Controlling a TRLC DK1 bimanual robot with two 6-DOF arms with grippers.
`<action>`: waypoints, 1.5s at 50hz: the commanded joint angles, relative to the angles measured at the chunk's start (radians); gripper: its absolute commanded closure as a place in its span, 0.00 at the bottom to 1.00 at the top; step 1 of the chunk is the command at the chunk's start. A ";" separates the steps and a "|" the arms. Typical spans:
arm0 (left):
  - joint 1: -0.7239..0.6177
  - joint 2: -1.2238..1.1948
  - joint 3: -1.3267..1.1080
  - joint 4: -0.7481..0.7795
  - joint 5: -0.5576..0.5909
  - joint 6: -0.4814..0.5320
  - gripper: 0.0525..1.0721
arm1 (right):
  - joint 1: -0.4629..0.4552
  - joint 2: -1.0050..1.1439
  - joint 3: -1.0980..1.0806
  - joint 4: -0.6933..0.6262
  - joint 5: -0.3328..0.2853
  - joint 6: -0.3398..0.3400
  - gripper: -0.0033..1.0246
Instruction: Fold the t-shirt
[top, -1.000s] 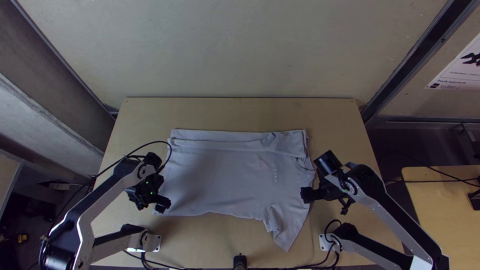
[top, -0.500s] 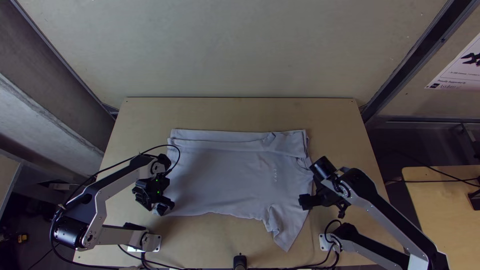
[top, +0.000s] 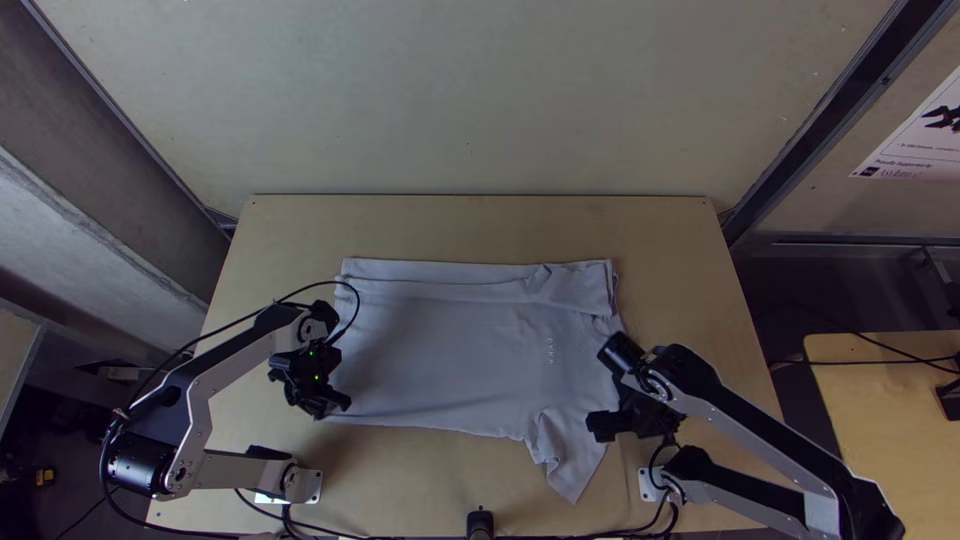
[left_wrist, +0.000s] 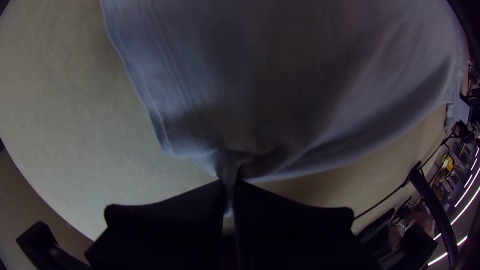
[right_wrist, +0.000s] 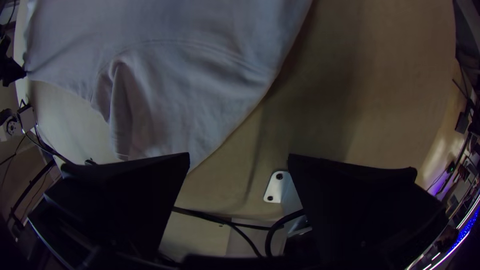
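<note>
Black R hand (top: 602, 427) now closer to tee sleeve (top: 577, 468) vs. prev.

The t-shirt (top: 450, 350) is viewed steeply downward from high above its near side by the top camera, and at close range from above its near left corner and near right sleeve (top: 572, 465) by the wrist cameras; its near edge is shared by both wrist views.
</note>
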 joint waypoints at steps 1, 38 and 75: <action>0.007 -0.009 0.024 0.005 0.001 0.020 0.98 | 0.013 0.070 -0.023 0.012 -0.045 0.025 0.13; 0.100 -0.010 0.073 -0.024 0.001 0.089 0.98 | 0.073 0.417 -0.025 0.190 -0.120 -0.036 0.54; 0.097 -0.021 0.162 -0.019 0.066 0.023 0.98 | -0.016 0.221 0.101 0.140 -0.079 0.003 0.97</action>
